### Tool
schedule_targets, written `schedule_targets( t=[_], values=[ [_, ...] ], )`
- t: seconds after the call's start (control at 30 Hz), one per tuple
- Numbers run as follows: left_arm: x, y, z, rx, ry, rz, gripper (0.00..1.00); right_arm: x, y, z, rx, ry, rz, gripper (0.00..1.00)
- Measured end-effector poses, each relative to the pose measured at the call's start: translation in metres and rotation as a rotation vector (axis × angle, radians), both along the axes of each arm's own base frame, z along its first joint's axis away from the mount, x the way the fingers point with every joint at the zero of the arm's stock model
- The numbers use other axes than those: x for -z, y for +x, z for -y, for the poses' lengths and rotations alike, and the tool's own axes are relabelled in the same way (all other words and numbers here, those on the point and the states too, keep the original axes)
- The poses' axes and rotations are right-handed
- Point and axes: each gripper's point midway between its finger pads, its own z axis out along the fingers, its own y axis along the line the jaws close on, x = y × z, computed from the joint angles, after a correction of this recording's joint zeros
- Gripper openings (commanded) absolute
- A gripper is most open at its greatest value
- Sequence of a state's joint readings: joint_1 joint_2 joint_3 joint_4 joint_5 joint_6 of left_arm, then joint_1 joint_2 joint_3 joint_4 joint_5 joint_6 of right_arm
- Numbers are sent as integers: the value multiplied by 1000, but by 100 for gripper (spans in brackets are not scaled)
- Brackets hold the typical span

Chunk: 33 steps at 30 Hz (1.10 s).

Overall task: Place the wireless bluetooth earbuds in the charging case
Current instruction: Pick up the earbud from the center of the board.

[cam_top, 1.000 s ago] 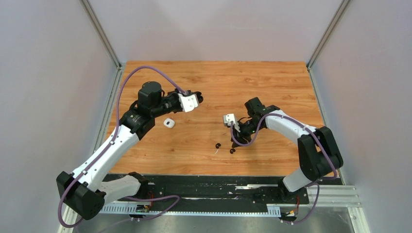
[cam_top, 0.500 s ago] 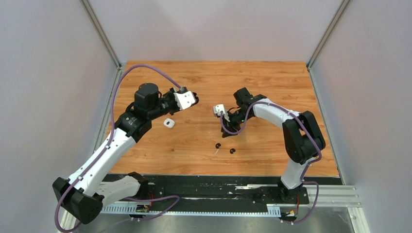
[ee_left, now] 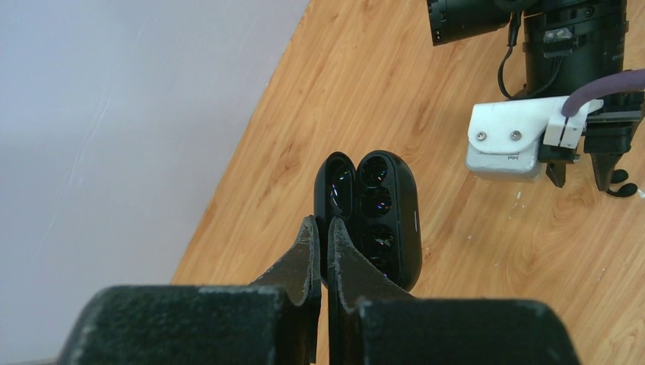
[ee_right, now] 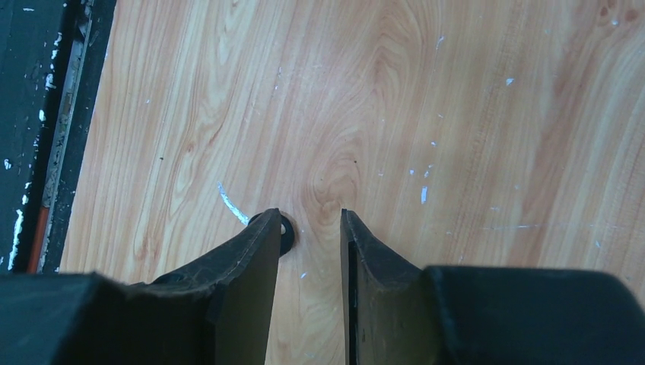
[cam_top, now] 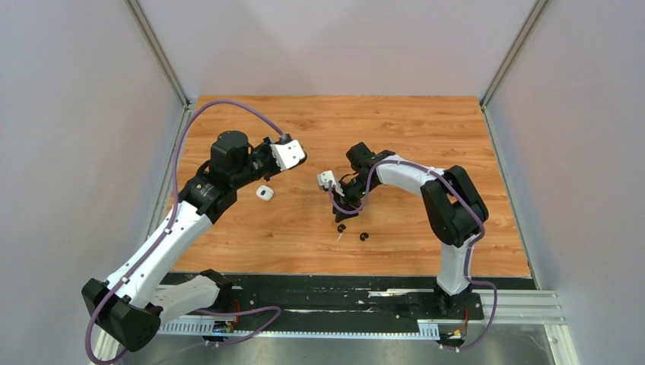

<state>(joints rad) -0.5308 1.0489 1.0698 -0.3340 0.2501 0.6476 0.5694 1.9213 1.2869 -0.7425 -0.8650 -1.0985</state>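
The step in hand looked to be the pick-up of a loose bud: the right hand (ee_right: 308,217) hung low over the table (ee_right: 456,91) with its fingers parted and nothing between them, and a black earbud (ee_right: 286,230) peeped out just beside one finger rather than in the gap. The left hand (ee_left: 321,224) was clenched on the edge of the black charging case (ee_left: 388,220), holding it up off the wood with its lid open; whether its wells were filled I could not tell. Next, I judged, the right hand would need to shift sideways to straddle that bud before closing. Only the overhead view showed a second black earbud (cam_top: 363,236) close by and a white case (cam_top: 264,193) lying on the table near the left arm; only the left wrist view looked into the open case
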Motion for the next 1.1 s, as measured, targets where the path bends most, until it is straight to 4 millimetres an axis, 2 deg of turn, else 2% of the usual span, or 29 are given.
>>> schedule_targets(
  t=[0.27,0.57,1.1],
  values=[
    [0,0,-1,-10,-8,-9,0,7,0,1,-12,-19,8,34],
    [1,0,-1,-14,-7,-14,0,21,-8,10,-27,-54,6,34],
    [1,0,-1,-15,-10,-17,0,22,-14,13,-49,-51,17,33]
  ],
)
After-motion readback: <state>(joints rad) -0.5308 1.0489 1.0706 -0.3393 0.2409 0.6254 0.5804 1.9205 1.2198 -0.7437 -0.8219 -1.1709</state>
